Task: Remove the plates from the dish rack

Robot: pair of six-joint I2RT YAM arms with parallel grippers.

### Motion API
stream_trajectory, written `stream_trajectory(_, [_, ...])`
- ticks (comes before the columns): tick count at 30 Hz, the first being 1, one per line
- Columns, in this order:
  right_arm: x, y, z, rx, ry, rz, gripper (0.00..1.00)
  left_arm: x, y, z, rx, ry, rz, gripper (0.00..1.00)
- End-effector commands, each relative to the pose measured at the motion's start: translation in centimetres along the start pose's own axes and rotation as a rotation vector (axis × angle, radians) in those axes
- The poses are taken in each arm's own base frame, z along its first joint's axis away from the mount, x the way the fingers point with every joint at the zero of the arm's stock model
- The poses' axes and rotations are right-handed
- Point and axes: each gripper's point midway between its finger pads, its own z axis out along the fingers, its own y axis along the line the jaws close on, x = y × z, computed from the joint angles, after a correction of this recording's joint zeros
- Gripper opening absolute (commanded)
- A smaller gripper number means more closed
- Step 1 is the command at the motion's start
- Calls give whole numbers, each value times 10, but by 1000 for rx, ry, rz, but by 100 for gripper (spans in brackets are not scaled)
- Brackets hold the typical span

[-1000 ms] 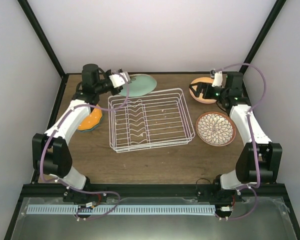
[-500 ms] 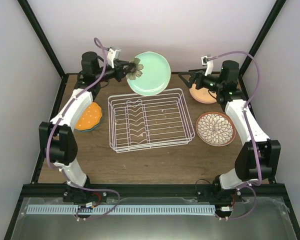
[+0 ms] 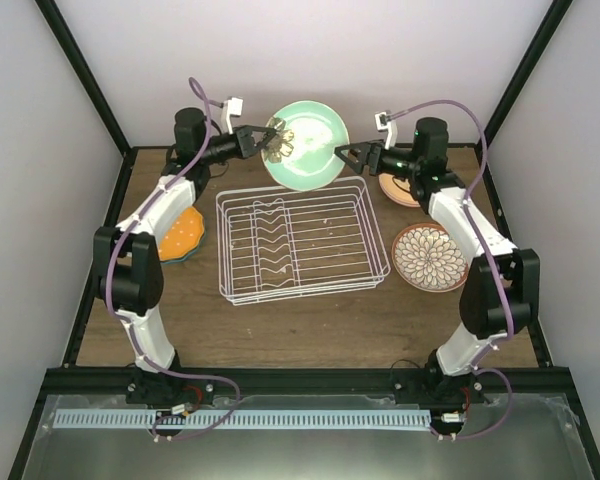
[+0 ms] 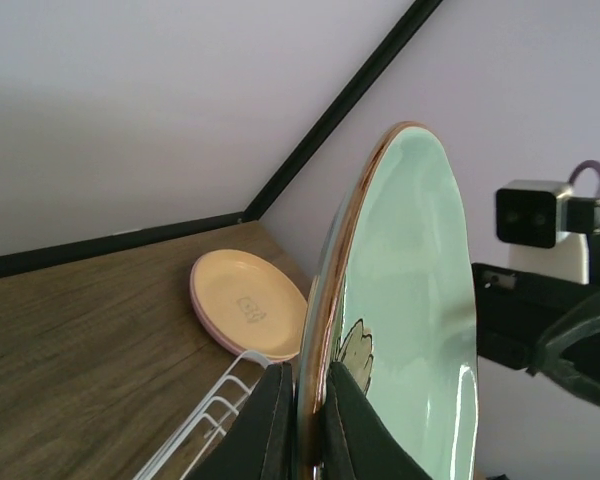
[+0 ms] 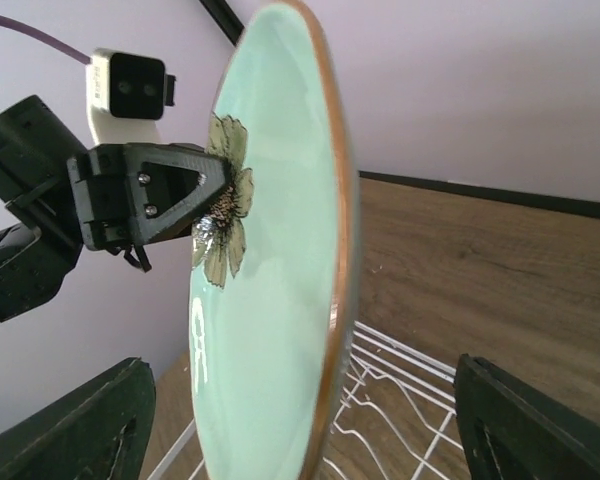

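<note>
My left gripper [image 3: 271, 140] is shut on the left rim of the sage green plate [image 3: 306, 146] and holds it upright in the air above the far edge of the dish rack [image 3: 300, 240]. In the left wrist view the fingers [image 4: 268, 425] pinch the plate's rim [image 4: 410, 300]. My right gripper [image 3: 346, 153] is open at the plate's right rim. In the right wrist view its fingers [image 5: 80, 430] stand wide on either side of the plate's edge [image 5: 270, 290]. The rack holds no plates.
A brown-floral plate [image 3: 432, 257] lies right of the rack. A pale yellow-orange plate on a pink one [image 4: 248, 305] lies at the back right, also in the top view [image 3: 398, 190]. A scalloped orange plate on a teal one [image 3: 180, 235] lies left of the rack.
My left gripper has lifted the green plate off the table's back, raised it upright and moved it right. My right gripper has swung left from the yellow plate to the green plate's rim.
</note>
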Motion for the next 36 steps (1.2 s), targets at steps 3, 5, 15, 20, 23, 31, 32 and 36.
stream_trajectory(3, [-8,8,28,-46,12,0,72,-34,-50,2,126,-70,93,4])
stream_trajectory(5, [-6,6,37,-56,24,17,61,-31,-51,3,129,-63,95,4])
stream_trajectory(15, [-13,11,40,-79,-5,46,1,-30,-32,6,67,-81,75,24])
stream_trajectory(20, [-33,5,28,-58,-61,71,1,-43,2,-2,-56,-147,38,66])
stream_trajectory(23, [-54,-4,6,-40,-131,99,1,-56,22,-14,-122,-187,14,77])
stream_trajectory(31, [-97,-76,-69,202,-285,224,1,-78,66,-58,-290,-253,10,80])
stream_trajectory(32, [-97,-85,-75,230,-291,251,1,-78,67,-61,-301,-249,15,80])
stream_trajectory(36, [-90,-132,-109,387,-321,369,1,-75,67,-71,-324,-225,36,81])
